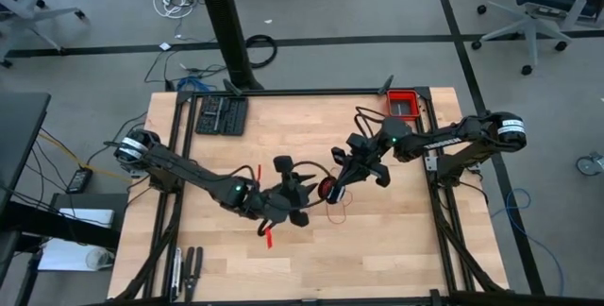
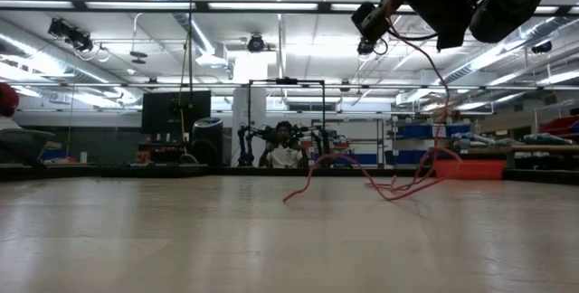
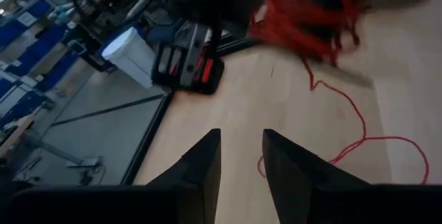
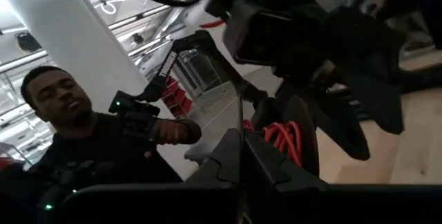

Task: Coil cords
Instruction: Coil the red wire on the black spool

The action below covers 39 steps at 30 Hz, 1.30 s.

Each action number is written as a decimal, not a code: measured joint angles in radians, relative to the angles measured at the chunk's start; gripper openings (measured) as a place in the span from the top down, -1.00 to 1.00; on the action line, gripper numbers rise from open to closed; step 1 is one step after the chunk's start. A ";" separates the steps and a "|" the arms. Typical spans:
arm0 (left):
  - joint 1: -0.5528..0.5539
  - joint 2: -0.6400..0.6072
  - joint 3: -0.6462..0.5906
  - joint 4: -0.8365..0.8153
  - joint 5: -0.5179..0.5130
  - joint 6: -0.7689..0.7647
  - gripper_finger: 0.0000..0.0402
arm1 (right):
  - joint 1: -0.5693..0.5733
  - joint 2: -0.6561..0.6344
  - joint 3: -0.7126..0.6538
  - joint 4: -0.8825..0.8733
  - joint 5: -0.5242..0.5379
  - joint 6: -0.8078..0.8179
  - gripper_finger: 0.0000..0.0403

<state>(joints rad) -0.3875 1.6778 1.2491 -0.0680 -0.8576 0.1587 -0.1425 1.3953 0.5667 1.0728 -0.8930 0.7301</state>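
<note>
Your right gripper (image 1: 332,189) sits just right of centre in the high view, its fingers (image 4: 238,156) pressed together on the red cord (image 1: 327,191), which is bunched in loops at its tips. From there a loose strand trails down onto the wooden table (image 1: 396,259) and shows right of centre in the low view. Your left gripper (image 1: 300,198) hangs just left of the bundle, fingers (image 3: 204,165) narrowly parted, holding nothing.
</note>
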 joint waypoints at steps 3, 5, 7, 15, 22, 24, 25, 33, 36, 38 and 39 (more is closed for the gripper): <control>-0.010 -0.027 0.000 -0.044 -0.013 -0.041 0.45 | -0.003 -0.031 -0.001 0.002 -0.006 -0.017 0.99; -0.012 -0.052 -0.001 -0.064 -0.015 -0.081 0.45 | -0.006 -0.063 -0.017 0.002 -0.005 -0.042 0.99; -0.012 -0.081 -0.001 -0.057 -0.016 -0.090 0.45 | -0.006 -0.095 -0.043 -0.001 0.018 -0.080 0.99; 0.011 -0.110 -0.045 0.272 0.223 -0.007 0.45 | 0.002 -0.210 -0.182 -0.004 0.146 -0.209 0.99; 0.129 -0.108 -0.208 0.628 0.393 -0.053 0.45 | 0.003 -0.324 -0.298 -0.006 0.218 -0.215 0.99; 0.175 -0.108 -0.227 0.621 0.421 -0.105 0.45 | 0.003 -0.348 -0.317 -0.005 0.244 -0.236 0.99; 0.197 -0.108 -0.231 0.610 0.453 -0.138 0.45 | 0.003 -0.354 -0.323 -0.004 0.257 -0.251 0.99; 0.320 -0.089 -0.235 0.572 0.688 -0.334 0.45 | 0.002 -0.328 -0.326 -0.033 0.319 -0.364 0.99; 0.333 -0.089 -0.235 0.571 0.709 -0.377 0.45 | 0.001 -0.322 -0.326 -0.036 0.356 -0.404 0.99; 0.331 -0.089 -0.235 0.564 0.713 -0.379 0.45 | 0.000 -0.322 -0.326 -0.035 0.372 -0.418 0.99; 0.331 -0.088 -0.235 0.565 0.714 -0.381 0.45 | -0.004 -0.322 -0.326 -0.035 0.375 -0.419 0.99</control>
<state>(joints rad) -0.0565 1.5896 1.0142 0.4972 -0.1436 -0.2220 -0.1462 1.0732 0.2405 1.0374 -0.5176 0.3115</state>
